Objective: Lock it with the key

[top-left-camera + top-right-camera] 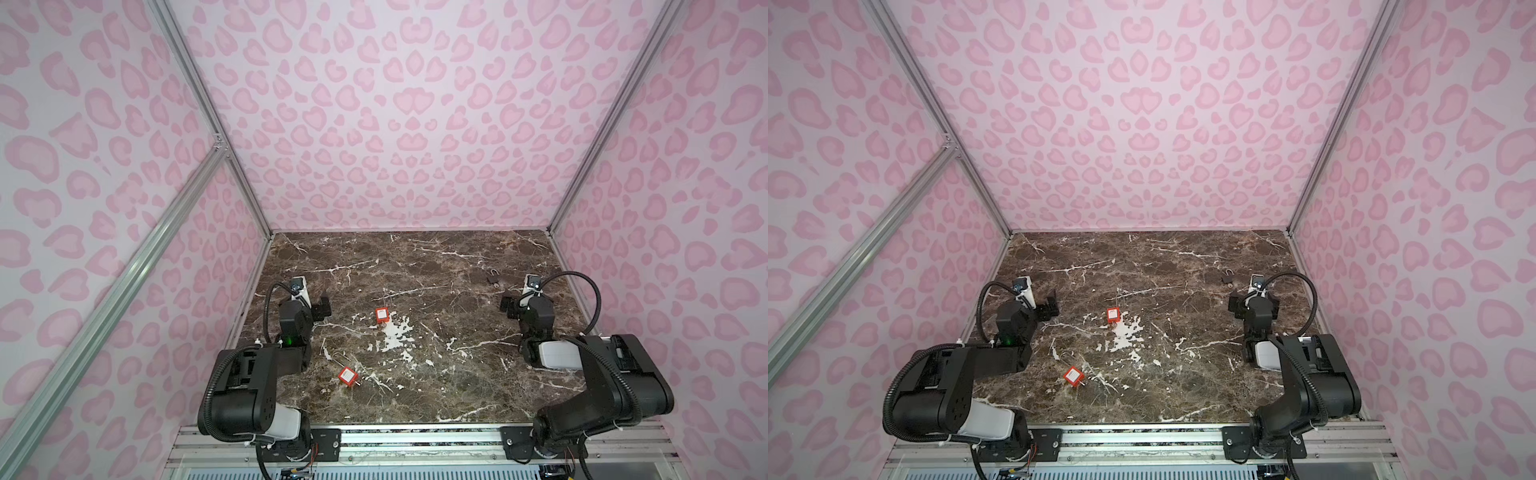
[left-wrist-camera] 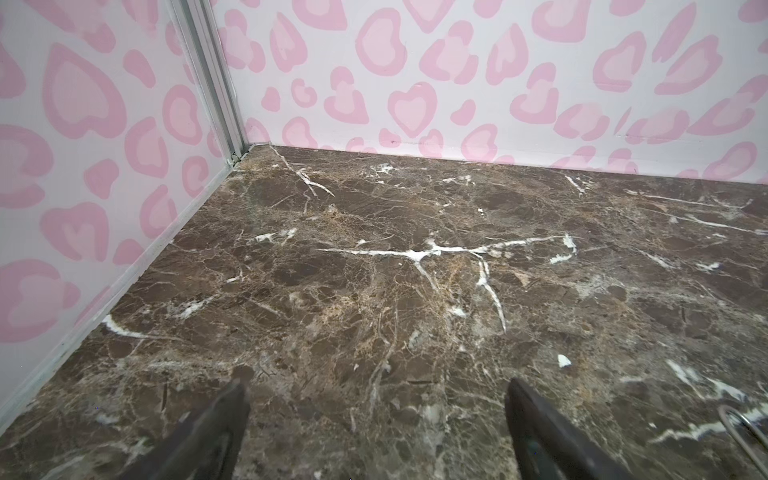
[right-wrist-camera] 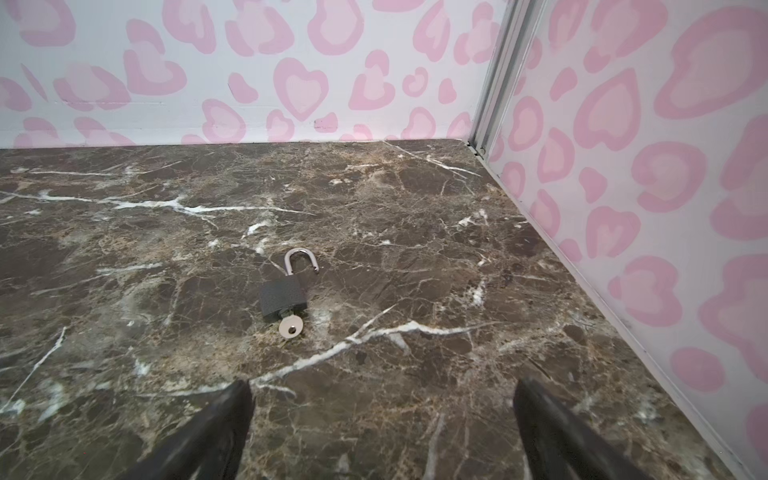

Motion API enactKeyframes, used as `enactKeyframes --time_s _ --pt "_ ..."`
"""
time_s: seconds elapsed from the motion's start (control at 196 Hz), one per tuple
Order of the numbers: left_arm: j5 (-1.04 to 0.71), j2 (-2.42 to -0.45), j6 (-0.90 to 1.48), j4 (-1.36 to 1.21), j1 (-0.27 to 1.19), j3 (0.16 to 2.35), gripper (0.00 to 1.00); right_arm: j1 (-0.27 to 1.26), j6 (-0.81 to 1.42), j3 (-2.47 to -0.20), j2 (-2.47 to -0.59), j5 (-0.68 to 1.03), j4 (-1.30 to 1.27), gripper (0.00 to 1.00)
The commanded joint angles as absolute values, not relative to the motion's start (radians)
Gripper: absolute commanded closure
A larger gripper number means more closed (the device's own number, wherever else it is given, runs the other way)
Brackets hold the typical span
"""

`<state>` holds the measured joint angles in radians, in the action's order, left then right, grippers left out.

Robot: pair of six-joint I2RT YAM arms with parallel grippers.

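The black padlock (image 1: 493, 277), shackle open and key (image 3: 291, 328) in its base, lies on the table (image 1: 415, 266) right of centre in both top views, apart from the right fingers (image 3: 224, 415), which are spread wide and empty. The left fingers (image 2: 216, 419) are likewise wide and empty.

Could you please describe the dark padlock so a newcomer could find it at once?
On the brown marble table, look toward the far right part, just ahead of the right gripper. There lies the dark padlock, shackle swung open and a silver key in its base. Unlike the two red padlocks nearer the middle, its body is charcoal grey.
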<state>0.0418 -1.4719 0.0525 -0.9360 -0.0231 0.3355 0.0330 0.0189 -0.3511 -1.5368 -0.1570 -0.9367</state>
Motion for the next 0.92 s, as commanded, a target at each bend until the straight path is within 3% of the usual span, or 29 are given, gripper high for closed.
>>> enactKeyframes --time_s 0.0,0.76,0.913 --pt "0.048 -1.473 0.043 -0.958 -0.022 0.339 0.03 0.035 0.023 -0.35 -1.536 -0.171 -0.944 0.0" --pt "0.051 -1.472 0.043 -0.96 -0.021 0.338 0.03 0.033 0.024 -0.35 -1.536 -0.17 -0.944 0.0" --pt "0.051 -1.474 0.044 -0.96 -0.021 0.338 0.03 0.008 0.027 -0.35 -1.535 -0.1 -0.944 0.0"
